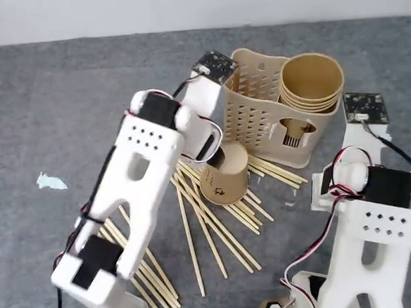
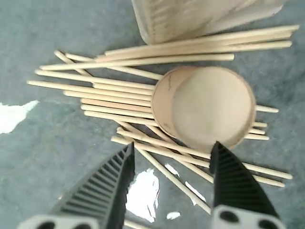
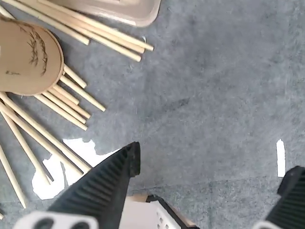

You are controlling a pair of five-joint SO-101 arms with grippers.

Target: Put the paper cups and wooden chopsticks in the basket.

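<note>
Left hand: the left hand (image 2: 172,147) hangs low over the pile, part open and holding nothing. One finger stands on each side of the near edge of the loose cup, which looks like the line-up for a pinch across it. Whether a fingertip touches the cup I cannot tell.
Right hand: the right hand (image 3: 214,160) is wide open and empty above bare bench (image 1: 47,101). It is off to the side of the pile, probably parked there so the other arm has room.
Chopsticks: the chopsticks (image 1: 210,224) lie flat in a loose fan. The fan runs from near the arm bases up to the foot of the basket, with several crossing one another. Lying flat and tangled, they offer little to pinch, so the cup is the easier pick.
Loose cup: the paper cup (image 2: 205,112) stands upside down on top of the chopsticks, just beside the basket. It sits raised on the sticks, so fingers can get round it, but it may tip when squeezed.
Basket: the basket (image 1: 252,108) stands upright beyond the cup, open side up, so things can be dropped in from above.
Stacked cups: a nest of cups (image 1: 312,79) is already in one end of the basket, mouths up, leaving room beside it.
Scraps: white paper scraps (image 2: 143,188) lie on the bench near the sticks.
</note>
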